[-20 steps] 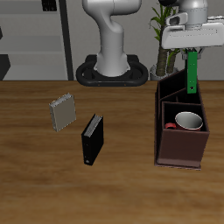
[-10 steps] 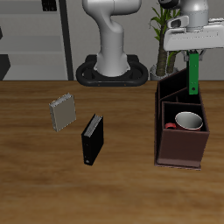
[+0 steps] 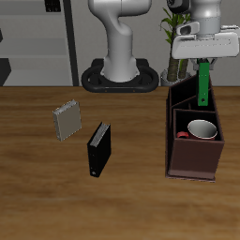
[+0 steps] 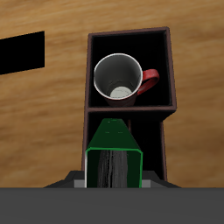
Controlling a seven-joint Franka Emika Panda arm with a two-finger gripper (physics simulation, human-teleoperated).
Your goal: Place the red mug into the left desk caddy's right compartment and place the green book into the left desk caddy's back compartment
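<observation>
Room: dark shelving along the back wall, a green plant (image 3: 172, 37) to the right of the robot's white base (image 3: 120, 47).
Surface: wood-grain surface (image 3: 47, 178), and on it stand a grey book (image 3: 67, 121) and a black book (image 3: 99, 149), both upright and well apart from the caddy.
Claw: the claw (image 3: 204, 62) is up above the caddy, fingers clamped on the top of the green book (image 3: 203, 82). Only as far apart as the thin book allows.
Green book: hanging upright, its lower end dipping into the back compartment (image 3: 187, 94), the tall slanted cell.
Wrist view: the book's striped page edge (image 4: 113, 168) fills the foreground.
Red mug: the red mug (image 3: 200, 129) sits upright in the front compartment (image 4: 161, 66), white inside showing.
Caddy: the desk caddy (image 3: 191, 165) stands on the table's right side.
</observation>
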